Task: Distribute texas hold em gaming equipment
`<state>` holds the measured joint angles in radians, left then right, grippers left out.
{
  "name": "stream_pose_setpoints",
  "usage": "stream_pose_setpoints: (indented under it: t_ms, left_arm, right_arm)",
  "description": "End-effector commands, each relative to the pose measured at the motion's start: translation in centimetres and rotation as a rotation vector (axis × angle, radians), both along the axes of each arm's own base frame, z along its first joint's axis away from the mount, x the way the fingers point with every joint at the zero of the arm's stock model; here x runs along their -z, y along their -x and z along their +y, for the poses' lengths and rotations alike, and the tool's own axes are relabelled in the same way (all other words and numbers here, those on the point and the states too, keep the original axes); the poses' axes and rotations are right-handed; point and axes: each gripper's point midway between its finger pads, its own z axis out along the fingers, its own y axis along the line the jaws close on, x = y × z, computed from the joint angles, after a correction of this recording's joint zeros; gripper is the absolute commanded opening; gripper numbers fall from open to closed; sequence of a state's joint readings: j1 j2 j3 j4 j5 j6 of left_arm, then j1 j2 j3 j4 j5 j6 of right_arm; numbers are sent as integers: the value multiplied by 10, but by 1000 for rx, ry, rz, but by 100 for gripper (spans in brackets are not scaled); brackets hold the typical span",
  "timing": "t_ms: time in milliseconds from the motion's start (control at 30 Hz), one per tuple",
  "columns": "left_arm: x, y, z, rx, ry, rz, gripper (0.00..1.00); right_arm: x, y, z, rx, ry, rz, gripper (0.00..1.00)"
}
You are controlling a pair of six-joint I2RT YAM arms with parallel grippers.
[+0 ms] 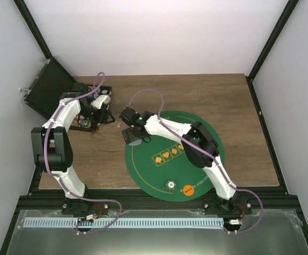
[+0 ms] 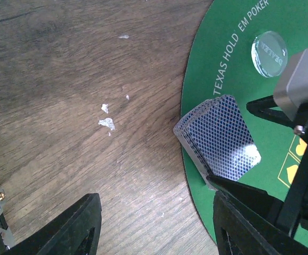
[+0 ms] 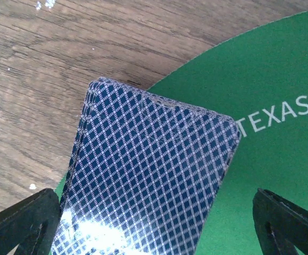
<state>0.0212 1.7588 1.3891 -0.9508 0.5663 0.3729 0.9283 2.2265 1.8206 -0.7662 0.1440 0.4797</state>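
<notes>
A deck of blue-backed playing cards [image 3: 154, 159] lies on the left edge of the round green poker mat [image 1: 196, 119], partly over the wood. It also shows in the left wrist view [image 2: 217, 141]. My right gripper [image 3: 154, 218] is low over the deck with its jaws wide on either side of it. The left finger is at the deck's edge and the right finger stands apart from it. In the top view the right gripper [image 1: 134, 136] hides part of the deck. My left gripper [image 2: 155, 212] is open and empty over bare wood. A clear dealer token [image 1: 170, 185] and an orange token [image 1: 188, 189] lie at the mat's near edge.
A black tray [image 1: 86, 121] with small items sits under the left arm at the back left. A black panel [image 1: 48, 87] leans in the back left corner. Small white flecks [image 2: 107, 123] lie on the wood. Orange suit symbols [image 1: 167, 154] are printed on the mat.
</notes>
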Motion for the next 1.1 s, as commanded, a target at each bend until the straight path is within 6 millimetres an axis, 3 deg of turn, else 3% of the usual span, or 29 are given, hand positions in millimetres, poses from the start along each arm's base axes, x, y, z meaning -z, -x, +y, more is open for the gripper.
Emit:
stream_pose_setpoints:
  t_ms: [0, 267, 567, 733, 933, 1067]
  left_arm:
    - [-10, 0, -4, 25, 23, -49, 60]
    - [-7, 2, -3, 28, 16, -51, 60]
    - [-3, 4, -4, 30, 25, -39, 61]
    - [10, 12, -5, 39, 28, -3, 60]
    - [19, 21, -14, 76, 67, 31, 60]
    - [37, 21, -28, 121, 28, 41, 61]
  right_arm:
    - [-3, -5, 9, -21, 9, -27, 100]
    - [21, -3, 17, -48, 27, 13, 100]
    - [13, -4, 14, -54, 21, -5, 99]
    - [9, -3, 4, -45, -25, 12, 96]
    - [4, 2, 7, -77, -167, 78, 93]
    - [3, 11, 8, -108, -208, 108, 93]
